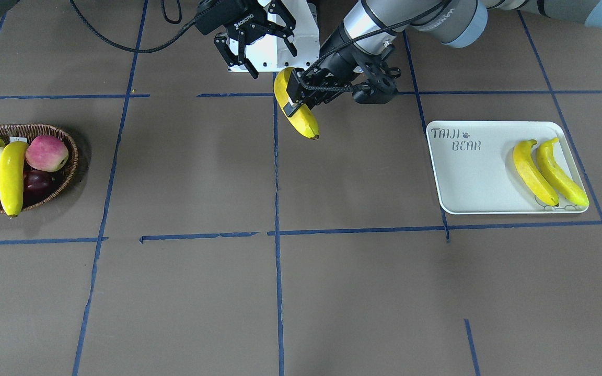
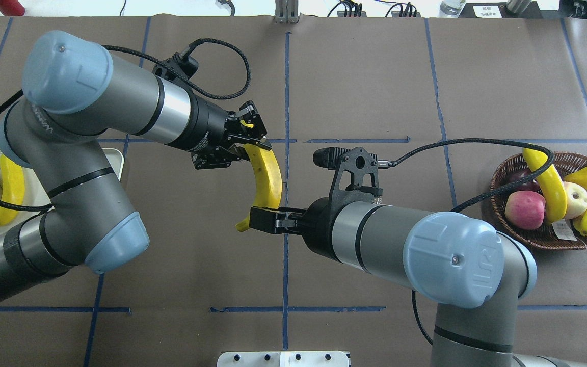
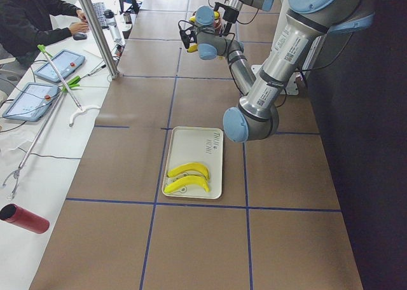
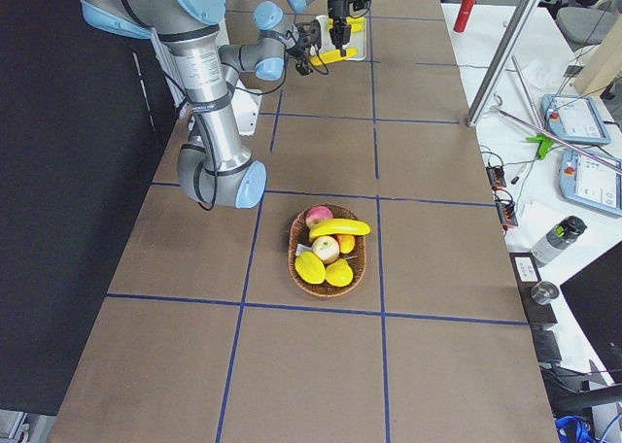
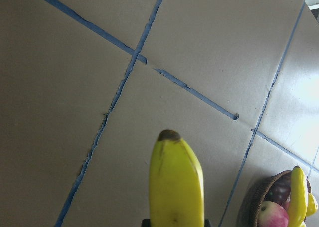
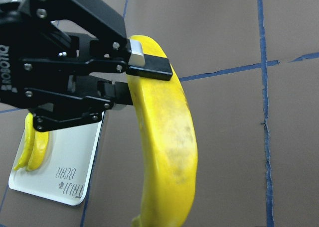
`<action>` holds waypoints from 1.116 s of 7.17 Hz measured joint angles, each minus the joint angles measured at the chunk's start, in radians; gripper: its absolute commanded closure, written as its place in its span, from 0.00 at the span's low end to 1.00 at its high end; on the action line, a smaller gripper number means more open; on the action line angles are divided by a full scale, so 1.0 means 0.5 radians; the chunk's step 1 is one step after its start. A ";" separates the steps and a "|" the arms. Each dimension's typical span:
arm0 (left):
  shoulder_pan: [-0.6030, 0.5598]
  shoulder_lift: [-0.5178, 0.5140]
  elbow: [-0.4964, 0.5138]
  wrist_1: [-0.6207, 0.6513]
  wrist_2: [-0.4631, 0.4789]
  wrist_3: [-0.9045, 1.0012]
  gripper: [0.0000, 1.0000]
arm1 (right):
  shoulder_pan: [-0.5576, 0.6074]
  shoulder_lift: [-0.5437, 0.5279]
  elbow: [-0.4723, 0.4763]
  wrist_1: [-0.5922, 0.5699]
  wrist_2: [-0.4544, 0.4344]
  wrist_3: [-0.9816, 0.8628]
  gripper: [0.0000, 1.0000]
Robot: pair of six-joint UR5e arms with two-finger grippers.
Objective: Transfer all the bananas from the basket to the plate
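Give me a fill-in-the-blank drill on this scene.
1. The ___ gripper grips the raised banana.
2. The plate holds ___ bananas.
3. The basket sits on the robot's ___ side.
Missing: left, two, right.

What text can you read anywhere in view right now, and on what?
"TAIJI BEAR": printed on the plate.
"ROBOTIQ": on the right pincer, on its body.
The white tag in the basket: too small to read.
Lettering on the left arm: too blurred to read.
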 measured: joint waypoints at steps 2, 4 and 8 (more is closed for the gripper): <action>-0.132 0.055 0.061 0.283 -0.012 0.342 1.00 | 0.006 -0.007 0.070 -0.002 0.000 0.001 0.00; -0.291 0.174 0.066 0.672 -0.016 0.885 1.00 | 0.011 -0.014 0.104 -0.002 0.000 0.001 0.00; -0.534 0.793 0.084 0.724 -0.028 1.609 1.00 | 0.013 -0.033 0.107 -0.002 0.000 0.003 0.00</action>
